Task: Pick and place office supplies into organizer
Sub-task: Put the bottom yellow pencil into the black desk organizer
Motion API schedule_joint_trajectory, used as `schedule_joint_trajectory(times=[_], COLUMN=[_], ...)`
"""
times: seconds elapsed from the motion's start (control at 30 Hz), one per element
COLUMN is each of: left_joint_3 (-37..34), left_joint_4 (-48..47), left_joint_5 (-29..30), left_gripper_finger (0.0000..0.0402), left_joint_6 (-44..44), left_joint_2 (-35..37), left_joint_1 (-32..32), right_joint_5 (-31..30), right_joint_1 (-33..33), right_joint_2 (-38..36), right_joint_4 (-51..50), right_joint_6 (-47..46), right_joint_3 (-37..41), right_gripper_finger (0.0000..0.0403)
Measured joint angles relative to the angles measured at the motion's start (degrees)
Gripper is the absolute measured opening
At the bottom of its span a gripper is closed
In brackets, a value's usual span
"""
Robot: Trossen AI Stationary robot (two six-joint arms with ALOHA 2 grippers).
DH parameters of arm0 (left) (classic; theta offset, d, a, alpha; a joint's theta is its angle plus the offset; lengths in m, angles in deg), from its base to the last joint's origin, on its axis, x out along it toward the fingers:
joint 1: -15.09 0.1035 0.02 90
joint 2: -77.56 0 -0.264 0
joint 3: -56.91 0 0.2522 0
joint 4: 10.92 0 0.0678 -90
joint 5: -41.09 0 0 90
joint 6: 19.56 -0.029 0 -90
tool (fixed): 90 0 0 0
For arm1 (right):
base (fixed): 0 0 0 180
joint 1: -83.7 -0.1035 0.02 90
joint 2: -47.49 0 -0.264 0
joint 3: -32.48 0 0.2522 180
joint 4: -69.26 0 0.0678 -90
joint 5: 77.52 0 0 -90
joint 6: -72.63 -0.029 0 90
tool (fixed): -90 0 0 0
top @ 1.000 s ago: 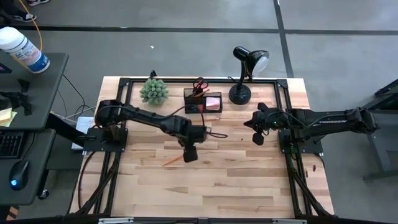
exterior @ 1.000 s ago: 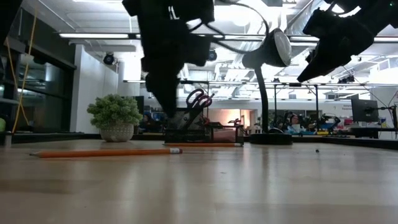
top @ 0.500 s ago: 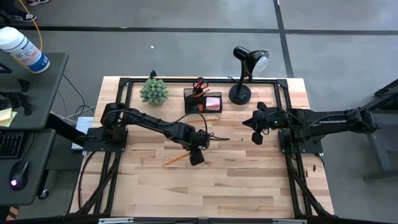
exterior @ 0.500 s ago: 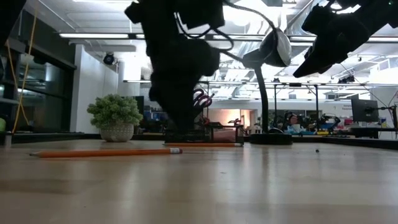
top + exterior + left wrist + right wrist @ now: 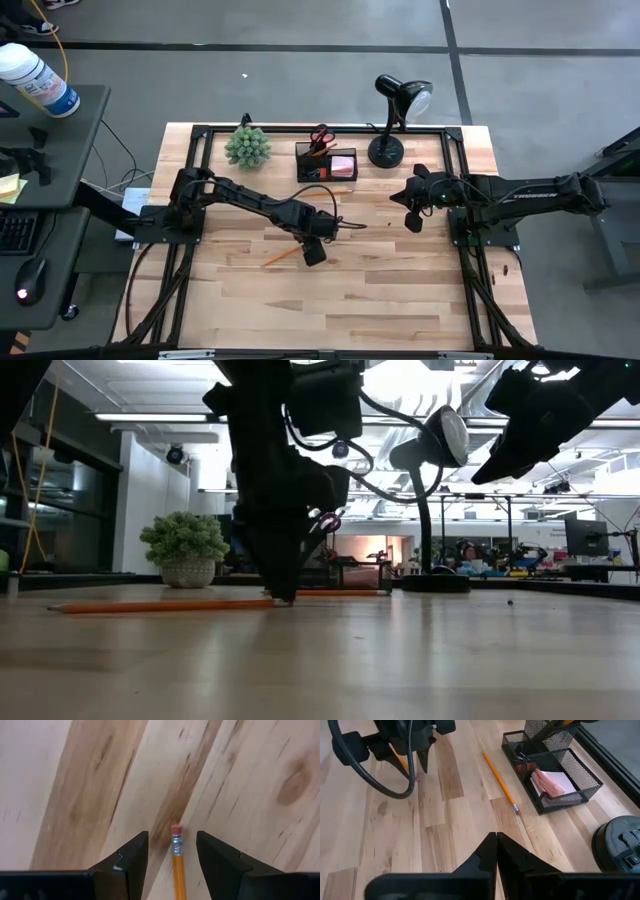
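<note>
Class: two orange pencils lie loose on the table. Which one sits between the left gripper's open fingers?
The pencil out on the open tabletop, its eraser end between the left gripper fingers. The other pencil lies alongside the organizer, away from either gripper.

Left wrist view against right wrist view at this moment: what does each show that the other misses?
Only the left wrist view shows up close the pink eraser end of the orange pencil lying on the bare wooden table between the left gripper's open fingers.

Only the right wrist view shows the black mesh organizer holding pink sticky notes, a second orange pencil lying beside it, the black lamp base, and the shut right gripper.

Both show the left gripper's fingers and the table.
</note>
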Motion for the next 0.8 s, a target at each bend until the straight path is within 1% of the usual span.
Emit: schedule_joint_trajectory(times=[0.23, 0.8], left_joint_3=[0.0, 0.0], left_joint_4=[-0.9, 0.7], left_joint_5=[1.2, 0.4], left_gripper_finger=[0.0154, 0.0154], left_joint_6=[-1.2, -1.8], left_joint_2=[0.0, 0.0], left_joint_1=[-0.8, -0.9], right_joint_5=[0.0, 0.0], right_joint_1=[0.0, 0.0], right_joint_2=[0.0, 0.0], right_joint_4=[0.0, 0.0], right_joint_6=[0.0, 0.0], right_joint_3=[0.0, 0.0], right_gripper_finger=[0.0005, 0.0004])
